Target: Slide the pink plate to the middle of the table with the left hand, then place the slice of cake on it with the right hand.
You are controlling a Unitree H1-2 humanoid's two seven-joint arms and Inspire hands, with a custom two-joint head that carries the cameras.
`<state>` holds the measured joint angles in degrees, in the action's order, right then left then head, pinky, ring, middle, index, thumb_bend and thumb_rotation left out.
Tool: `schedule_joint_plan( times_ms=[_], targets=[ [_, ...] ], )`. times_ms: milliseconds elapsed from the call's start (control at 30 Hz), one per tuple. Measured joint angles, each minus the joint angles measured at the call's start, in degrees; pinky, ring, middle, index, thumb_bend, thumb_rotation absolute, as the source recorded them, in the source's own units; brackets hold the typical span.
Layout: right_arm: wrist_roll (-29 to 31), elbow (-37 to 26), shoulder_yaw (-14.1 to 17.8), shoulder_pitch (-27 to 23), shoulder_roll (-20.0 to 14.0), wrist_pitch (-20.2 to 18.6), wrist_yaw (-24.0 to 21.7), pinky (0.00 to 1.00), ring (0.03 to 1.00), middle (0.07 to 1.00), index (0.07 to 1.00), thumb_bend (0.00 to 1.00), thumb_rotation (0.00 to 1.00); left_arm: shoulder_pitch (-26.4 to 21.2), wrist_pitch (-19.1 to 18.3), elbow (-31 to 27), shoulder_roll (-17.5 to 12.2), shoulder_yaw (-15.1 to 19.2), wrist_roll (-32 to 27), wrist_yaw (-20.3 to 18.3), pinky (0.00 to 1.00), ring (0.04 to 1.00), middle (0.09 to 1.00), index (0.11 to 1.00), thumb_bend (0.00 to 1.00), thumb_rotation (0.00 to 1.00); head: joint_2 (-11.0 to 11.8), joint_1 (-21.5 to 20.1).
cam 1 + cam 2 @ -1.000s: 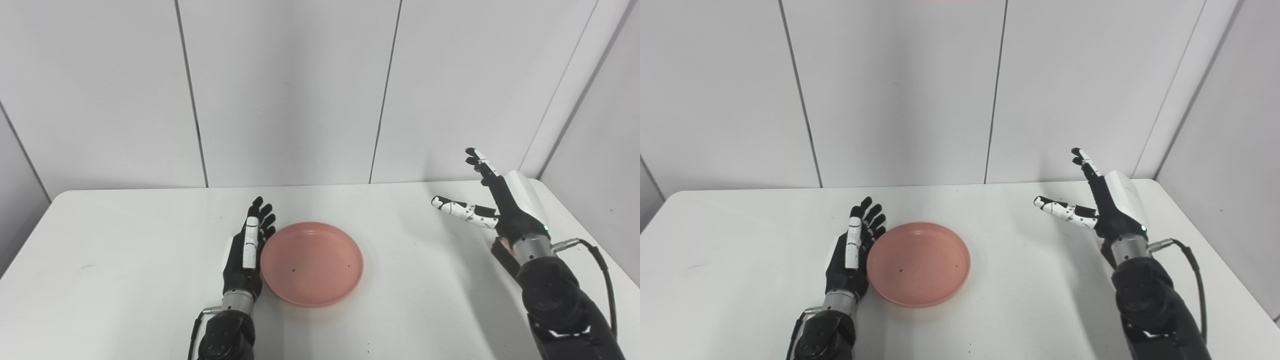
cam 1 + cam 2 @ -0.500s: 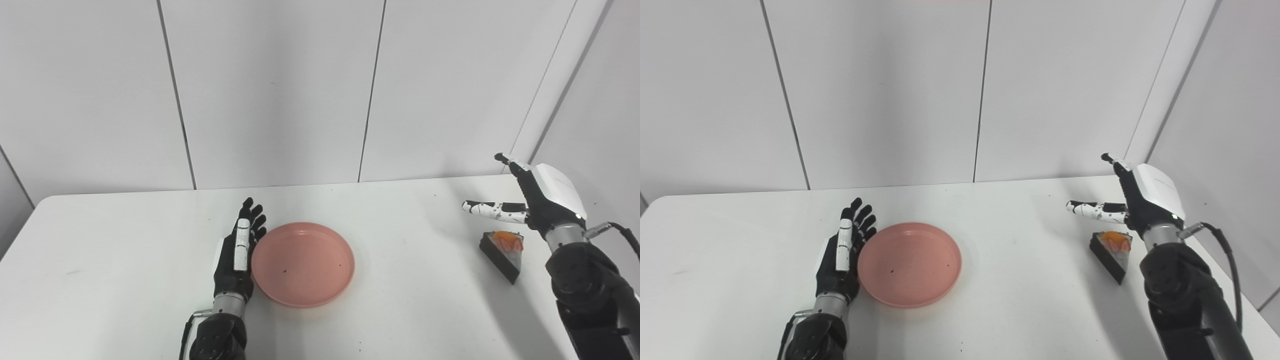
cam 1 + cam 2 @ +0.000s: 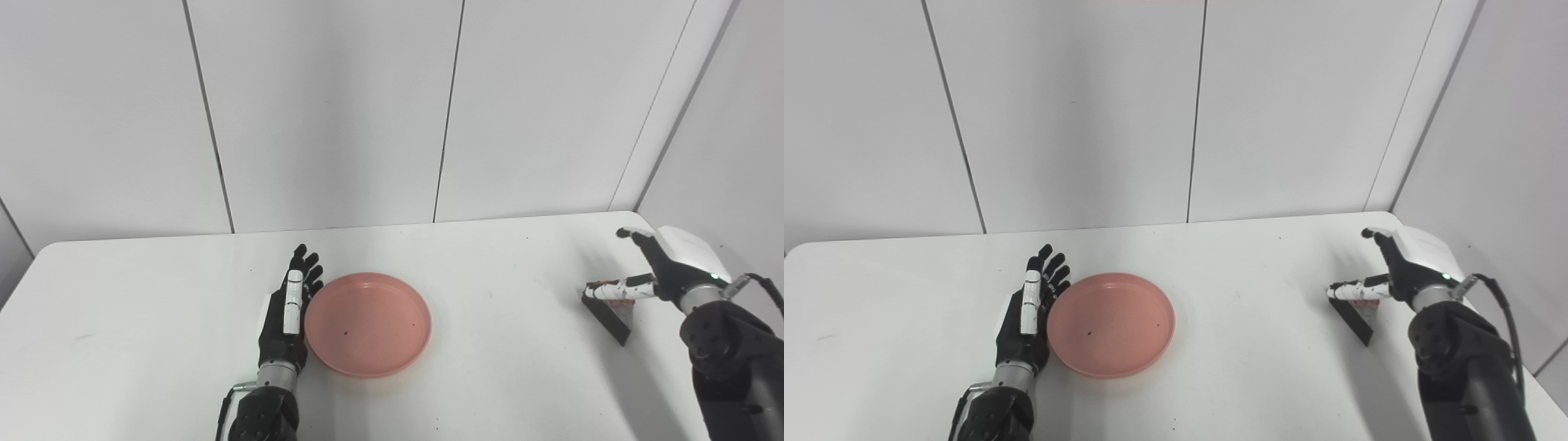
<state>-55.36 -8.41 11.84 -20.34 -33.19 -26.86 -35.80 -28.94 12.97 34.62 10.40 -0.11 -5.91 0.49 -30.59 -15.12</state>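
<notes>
Pink plate (image 3: 367, 323) at the table's (image 3: 153, 318) middle, the flat, empty left hand (image 3: 288, 312) touching its left rim as if bracing it; well right of the plate, the spread-fingered right hand (image 3: 664, 269) lowers over the cake slice (image 3: 606, 311), grasp unconfirmed.

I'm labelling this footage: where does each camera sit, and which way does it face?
Left eye view: on the head, looking down at the white table; both forearms show, left hand beside the round pink plate.
Right eye view: set slightly rightward, same aim; right hand over the dark cake slice.
Shared: table, plate, cake, both hands.
</notes>
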Motion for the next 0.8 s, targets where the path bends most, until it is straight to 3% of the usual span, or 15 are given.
schedule_joint_plan(
  times_ms=[133,300,467,567,600,733,800],
  targets=[
    [2.3,5.83,-0.81,-1.37,-0.77,0.0,-1.16,0.75,0.847,0.887,0.854,0.96,0.48,0.02,-0.02,0.0,0.06,-0.05,0.0,0.0,0.93,0.931,0.942,0.94,0.65,1.0,-0.18,0.0],
    [6.75,13.67,-3.22,-2.05,-2.35,0.0,0.61,0.59,0.708,0.831,0.852,0.99,0.5,0.15,-0.12,-0.24,0.17,-0.04,-0.02,0.0,0.92,0.925,0.937,0.936,0.65,1.0,-0.44,0.0],
    [7.83,15.69,-6.15,-3.23,-3.81,0.0,2.87,0.66,0.801,0.88,0.85,1.0,0.48,0.23,-0.18,-0.36,0.14,0.0,-0.01,0.0,0.93,0.929,0.94,0.934,0.65,1.0,-0.53,0.0],
    [7.89,16.16,-7.05,-3.73,-4.22,0.0,2.99,0.6,0.745,0.845,0.835,0.99,0.41,0.3,-0.36,-0.54,0.16,0.17,-0.08,0.0,0.94,0.931,0.942,0.939,0.65,1.0,-0.53,0.0],
    [7.93,16.25,-7.1,-3.81,-4.25,0.0,2.99,0.56,0.688,0.786,0.83,0.98,0.37,0.32,-0.42,-0.61,0.19,0.19,-0.09,0.0,0.93,0.929,0.941,0.938,0.65,1.0,-0.53,0.0],
    [8.25,16.6,-7.78,-3.84,-4.52,0.0,3.9,0.61,0.694,0.745,0.812,0.92,0.29,0.35,-0.44,-0.66,0.21,0.13,0.2,0.06,0.92,0.92,0.934,0.928,0.65,1.0,-0.53,0.0],
    [8.5,16.86,-8.52,-3.86,-5.0,0.0,4.3,0.5,0.57,0.635,0.8,0.84,0.19,0.36,-0.44,-0.64,0.2,-0.06,0.75,0.12,0.92,0.922,0.934,0.925,0.65,1.0,-0.62,0.0]
  ],
)
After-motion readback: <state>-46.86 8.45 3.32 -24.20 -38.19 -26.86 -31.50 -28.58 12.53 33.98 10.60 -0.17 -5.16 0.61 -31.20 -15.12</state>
